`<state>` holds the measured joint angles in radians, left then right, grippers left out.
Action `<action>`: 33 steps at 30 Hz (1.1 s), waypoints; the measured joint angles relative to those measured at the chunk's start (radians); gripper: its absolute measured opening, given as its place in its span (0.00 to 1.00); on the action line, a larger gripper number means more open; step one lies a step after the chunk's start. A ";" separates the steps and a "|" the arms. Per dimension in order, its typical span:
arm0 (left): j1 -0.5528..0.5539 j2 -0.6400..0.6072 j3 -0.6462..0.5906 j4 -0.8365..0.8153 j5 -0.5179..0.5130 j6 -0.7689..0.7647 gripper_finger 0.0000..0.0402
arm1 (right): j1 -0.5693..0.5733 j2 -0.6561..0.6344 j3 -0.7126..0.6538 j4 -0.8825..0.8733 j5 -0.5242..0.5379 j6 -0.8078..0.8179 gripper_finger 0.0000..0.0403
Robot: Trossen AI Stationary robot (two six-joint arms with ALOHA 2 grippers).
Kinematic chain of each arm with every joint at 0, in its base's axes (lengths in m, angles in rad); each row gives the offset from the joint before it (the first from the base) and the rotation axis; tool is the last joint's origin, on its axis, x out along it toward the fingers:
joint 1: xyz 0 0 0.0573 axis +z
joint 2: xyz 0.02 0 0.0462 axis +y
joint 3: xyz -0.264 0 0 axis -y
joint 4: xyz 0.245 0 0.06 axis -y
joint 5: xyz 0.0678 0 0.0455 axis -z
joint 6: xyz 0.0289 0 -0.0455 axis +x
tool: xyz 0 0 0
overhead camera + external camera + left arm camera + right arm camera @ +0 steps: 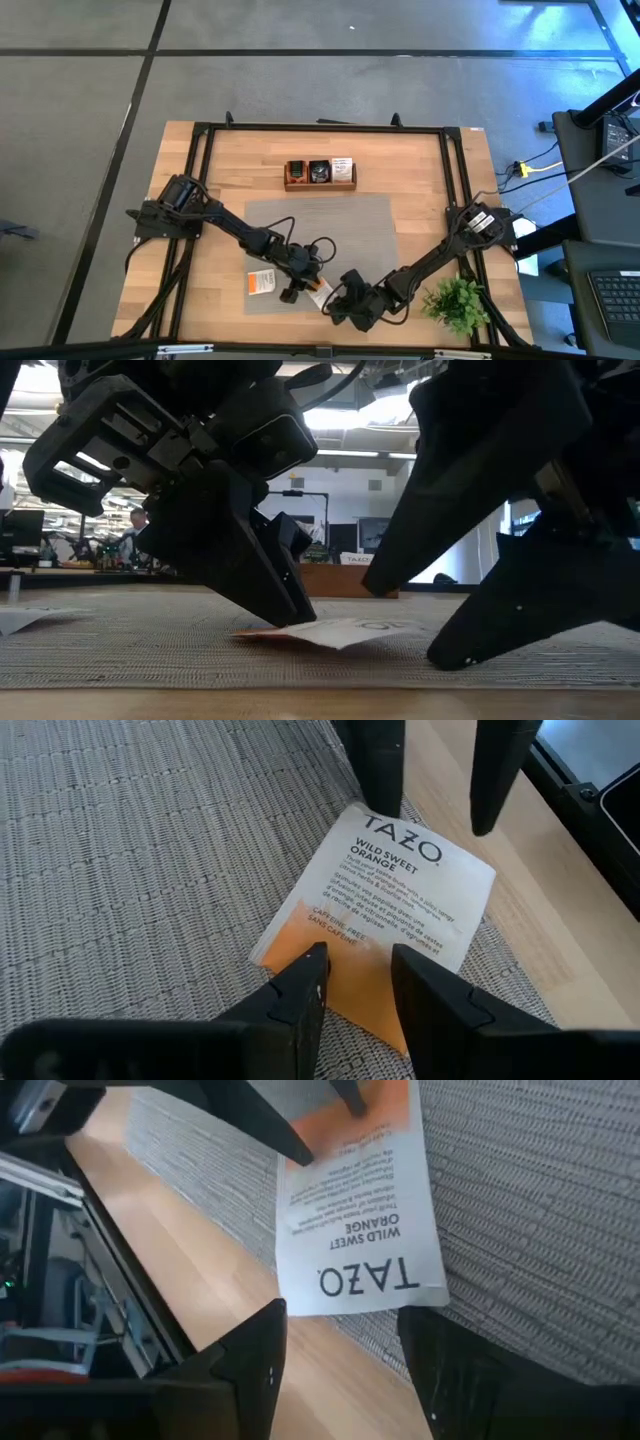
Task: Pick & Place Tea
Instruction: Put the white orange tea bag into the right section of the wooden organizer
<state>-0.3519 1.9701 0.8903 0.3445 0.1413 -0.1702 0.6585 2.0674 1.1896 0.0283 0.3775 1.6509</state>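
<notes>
Two dark fingers of the left gripper (355, 982) fill the foreground of the left wrist view, parted by a narrow gap and poised over the orange end of a flat square tea sachet (375, 925), white with orange print and black lettering. Whether their tips touch the paper cannot be told. The sachet lies on a grey woven mat (140, 870), its white end reaching over the mat's edge onto the light wooden table (560, 920). The right gripper (340, 1350) faces it from the opposite side, fingers set wide apart at the white end and holding nothing.

Level with the table, the low view shows both grippers down at the mat on either side of the sachet (340, 631), which rests slightly bowed.

From above, the two arms converge at the near edge of the mat (330, 230), the left gripper (293, 291) just beside the right gripper (336, 303). A second white-and-orange sachet (262, 282) lies flat on the mat close by the left gripper. A long brown wooden three-compartment tray (320, 184) stands at the far side of the table, with sachets in its compartments. A small green leafy plant (458, 303) sits near the right arm.
</notes>
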 joint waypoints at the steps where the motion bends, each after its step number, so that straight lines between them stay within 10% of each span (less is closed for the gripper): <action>1: -0.001 0.000 0.000 0.000 0.000 0.000 0.28 | 0.001 0.004 0.000 0.008 0.007 0.013 0.48; 33: -0.073 0.000 0.000 0.008 -0.121 -0.186 0.28 | 0.017 0.024 0.000 0.007 0.148 0.056 0.34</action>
<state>-0.4248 1.9701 0.8906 0.3527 0.0208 -0.3559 0.6750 2.0918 1.1899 0.0350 0.5251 1.7065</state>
